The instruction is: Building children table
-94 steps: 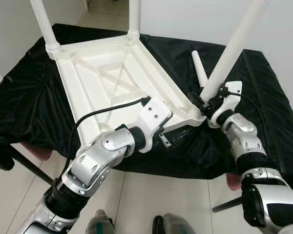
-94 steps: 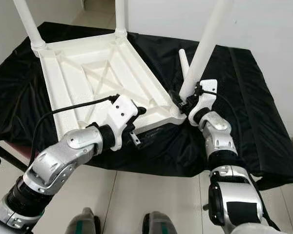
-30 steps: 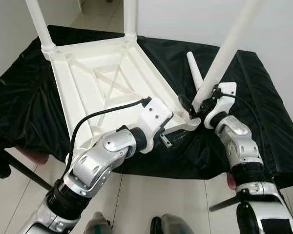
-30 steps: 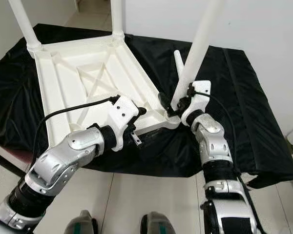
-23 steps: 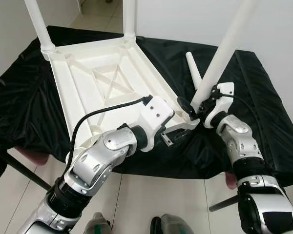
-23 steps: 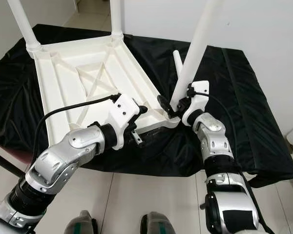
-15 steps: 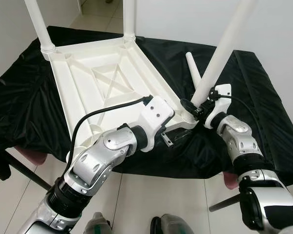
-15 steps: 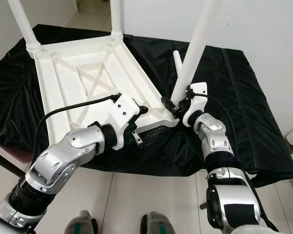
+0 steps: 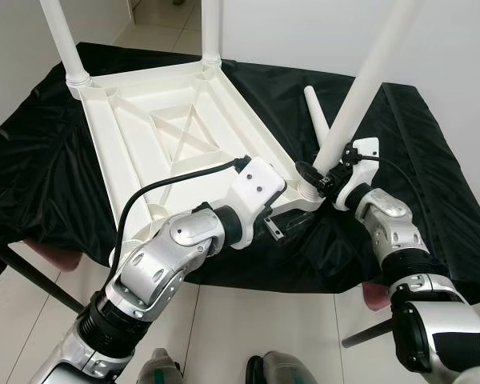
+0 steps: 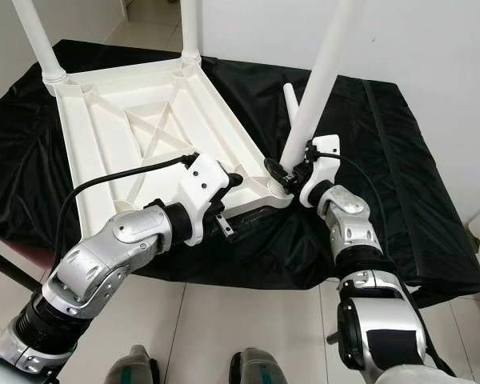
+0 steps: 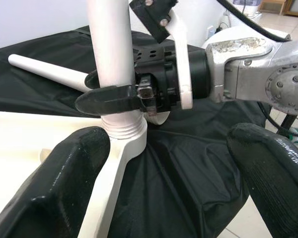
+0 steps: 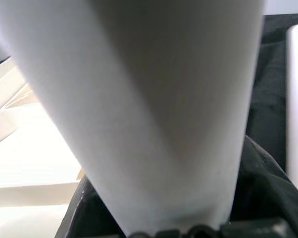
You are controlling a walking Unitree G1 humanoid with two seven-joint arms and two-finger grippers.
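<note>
A white children's table top (image 9: 160, 136) lies upside down on a black cloth (image 9: 432, 184). Two legs (image 9: 64, 40) (image 9: 212, 32) stand in its far corners. My right gripper (image 9: 320, 178) is shut on the lower end of a third leg (image 9: 360, 96). That leg leans to the right, its base at the near right corner socket (image 11: 124, 131). A fourth leg (image 9: 316, 112) lies loose on the cloth behind it. My left gripper (image 11: 169, 141) is open at the top's near edge, beside that corner, its fingers (image 11: 64, 183) wide apart.
The cloth-covered table ends just in front of me, with pale floor tiles (image 9: 248, 328) below. A white wall (image 9: 304, 32) stands behind the table. A dark bar (image 9: 40, 276) and a reddish thing (image 9: 60, 256) show under the left edge.
My right gripper has kept the tilted leg's base at the corner socket. The left arm holds its place.
</note>
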